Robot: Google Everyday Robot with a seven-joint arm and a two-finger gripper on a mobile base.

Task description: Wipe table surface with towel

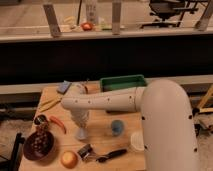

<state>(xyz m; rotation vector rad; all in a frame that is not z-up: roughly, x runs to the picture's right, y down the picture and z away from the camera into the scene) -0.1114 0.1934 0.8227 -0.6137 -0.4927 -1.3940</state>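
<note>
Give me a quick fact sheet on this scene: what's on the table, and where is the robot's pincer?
surface: wooden table
pincer: low over the table's middle-left, pointing down
arm: white, reaching leftward
bin: green, at the back edge
small cup: blue, right of the pincer
bowl: dark, front-left corner
chili: red, left of the pincer
round fruit: orange, front edge

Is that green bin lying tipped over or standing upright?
Upright: the green bin shows its open rim facing up, behind the arm. The pincer points down at the table.
</note>
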